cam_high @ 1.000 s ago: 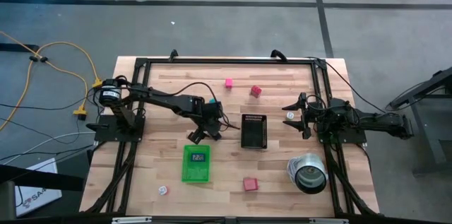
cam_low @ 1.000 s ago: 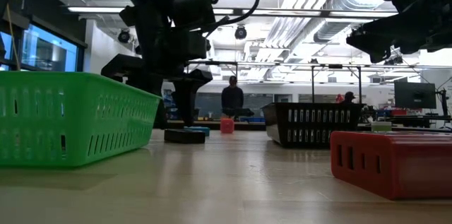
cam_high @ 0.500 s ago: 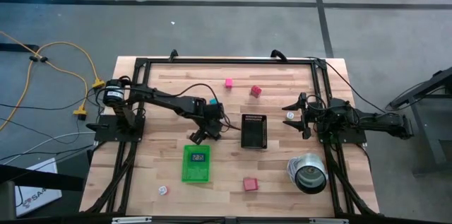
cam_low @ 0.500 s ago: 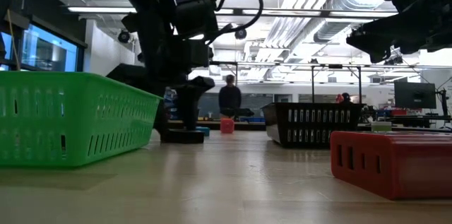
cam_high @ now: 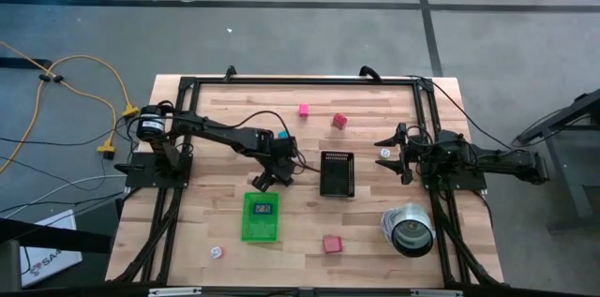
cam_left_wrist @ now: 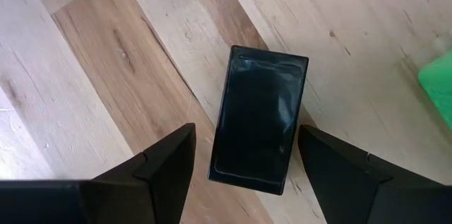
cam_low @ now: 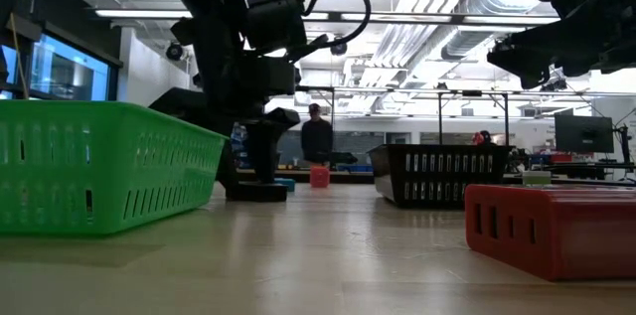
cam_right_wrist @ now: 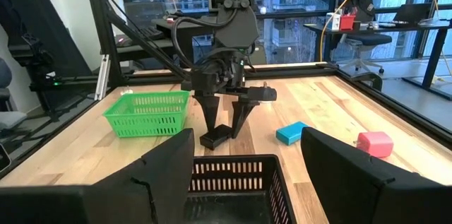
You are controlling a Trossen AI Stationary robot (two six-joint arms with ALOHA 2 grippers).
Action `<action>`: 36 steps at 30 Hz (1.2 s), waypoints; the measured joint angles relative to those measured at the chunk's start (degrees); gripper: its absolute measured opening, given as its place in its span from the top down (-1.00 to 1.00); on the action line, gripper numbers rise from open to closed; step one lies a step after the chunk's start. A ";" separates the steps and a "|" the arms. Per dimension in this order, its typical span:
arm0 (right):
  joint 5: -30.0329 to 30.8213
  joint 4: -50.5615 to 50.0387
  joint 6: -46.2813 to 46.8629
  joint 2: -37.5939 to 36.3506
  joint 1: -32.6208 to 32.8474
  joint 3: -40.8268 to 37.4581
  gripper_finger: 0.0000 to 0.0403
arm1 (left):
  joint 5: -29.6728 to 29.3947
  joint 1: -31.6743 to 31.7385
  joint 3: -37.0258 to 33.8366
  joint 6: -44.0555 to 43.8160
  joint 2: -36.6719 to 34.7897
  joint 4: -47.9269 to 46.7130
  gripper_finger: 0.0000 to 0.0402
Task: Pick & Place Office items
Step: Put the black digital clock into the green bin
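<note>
A flat black block lies on the wooden table between the two fingers of my left gripper, which points steeply down at it and stands open. Bare wood shows between one finger and the block; the other finger stands at the block's edge, and I cannot tell whether it touches. In the high view this gripper is just beyond the green tray. My right gripper waits open and level at the table's right side, with nothing in it.
A black slotted tray stands at the middle and a silver can lies near the front right. Loose blocks lie about: pink, red, light blue, red in front. A person stands in the room behind.
</note>
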 joint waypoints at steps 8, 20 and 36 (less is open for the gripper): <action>0.00 0.04 0.00 0.00 0.00 0.02 -0.23 | -0.07 0.00 -0.01 -1.93 -0.02 -0.20 -0.11; -0.02 0.09 0.00 0.00 0.00 0.02 -0.23 | -0.07 0.00 -0.07 -2.06 -0.02 -0.22 -0.03; -0.02 0.11 0.00 0.00 0.00 0.02 -0.23 | -0.79 0.00 -0.07 -2.04 -0.11 -0.15 0.22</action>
